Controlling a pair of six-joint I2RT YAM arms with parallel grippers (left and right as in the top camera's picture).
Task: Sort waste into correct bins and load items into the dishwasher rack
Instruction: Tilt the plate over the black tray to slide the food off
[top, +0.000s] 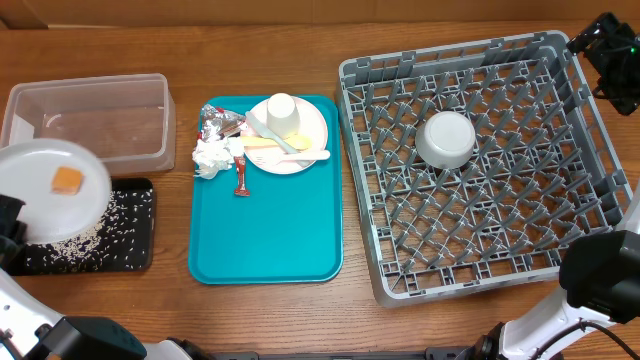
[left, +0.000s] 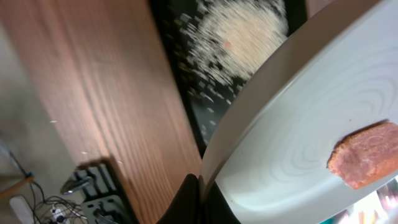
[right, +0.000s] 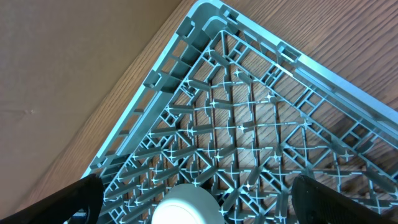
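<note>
My left gripper (left: 202, 202) is shut on the rim of the grey-white plate (top: 45, 185), held tilted over the black tray (top: 135, 250). An orange food cube (top: 67, 180) lies on the plate and also shows in the left wrist view (left: 367, 155). Rice grains (top: 85, 240) lie piled in the black tray. My right gripper (right: 196, 199) is open, high above the far right corner of the dishwasher rack (top: 590, 150). A white bowl (top: 446, 139) sits upside down in the rack.
The clear tub (top: 95, 120) stands behind the black tray. The teal tray (top: 265, 235) holds a pinkish plate (top: 310, 130) with a white cup (top: 280, 108) and yellow utensils (top: 285, 148), plus a foil wrapper (top: 218, 122), a napkin (top: 210, 157) and a red sachet (top: 241, 180).
</note>
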